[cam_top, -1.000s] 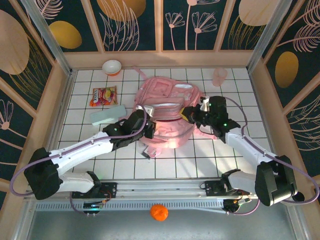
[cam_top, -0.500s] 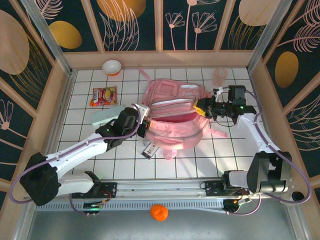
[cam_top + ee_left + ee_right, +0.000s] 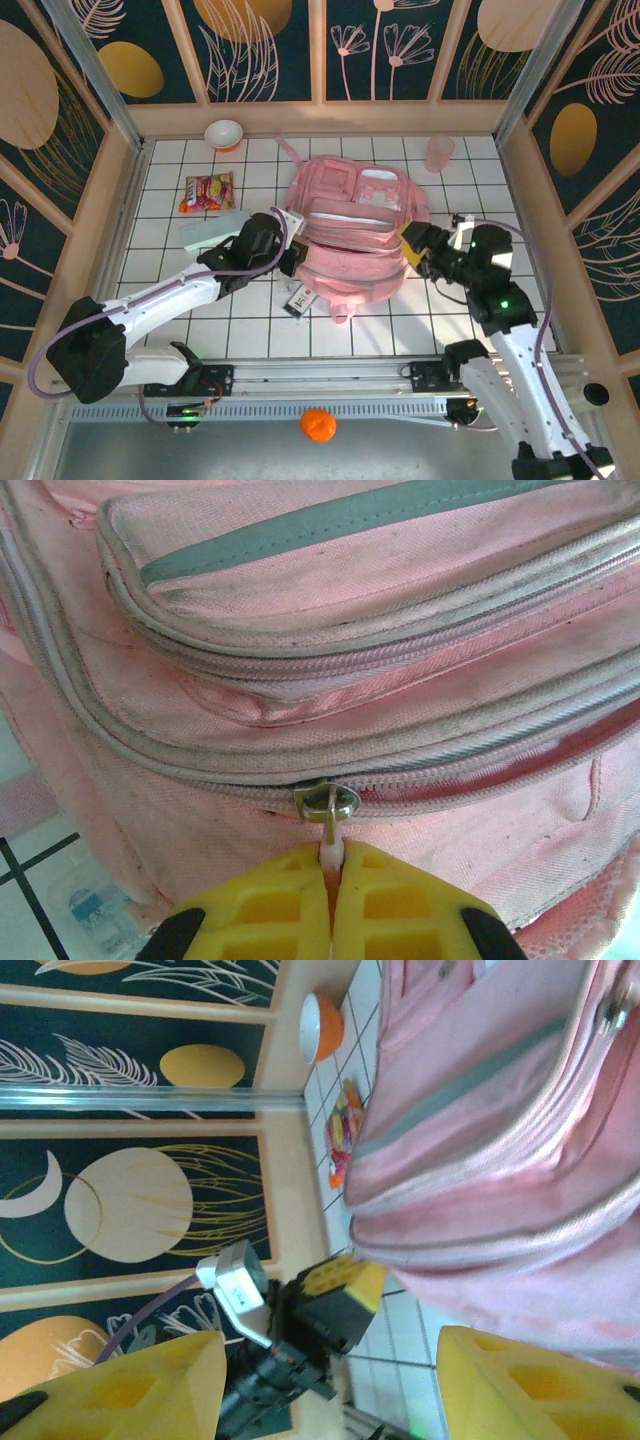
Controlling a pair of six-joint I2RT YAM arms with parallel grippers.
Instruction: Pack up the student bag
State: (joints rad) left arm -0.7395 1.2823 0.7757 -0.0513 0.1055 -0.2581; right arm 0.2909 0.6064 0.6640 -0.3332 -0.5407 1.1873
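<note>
Backpack (image 3: pixel 350 225) lies flat mid-way across the white tiled table (image 3: pixel 250 330), my left gripper (image 3: pixel 333 865) is pinched tight on the little zipper pull (image 3: pixel 327 805) at its left side, and my right gripper (image 3: pixel 415 250) sits just off its right edge, jaws apart, holding nothing.

surface: white tiled table (image 3: pixel 165 170) | on it: student bag (image 3: pixel 350 230), bowl (image 3: pixel 223 133), snack packet (image 3: pixel 206 192), pale box (image 3: pixel 212 230), cup (image 3: pixel 438 153)

Robot lab cell: tiled table (image 3: pixel 400 330), patterned walls (image 3: pixel 270 50)
</note>
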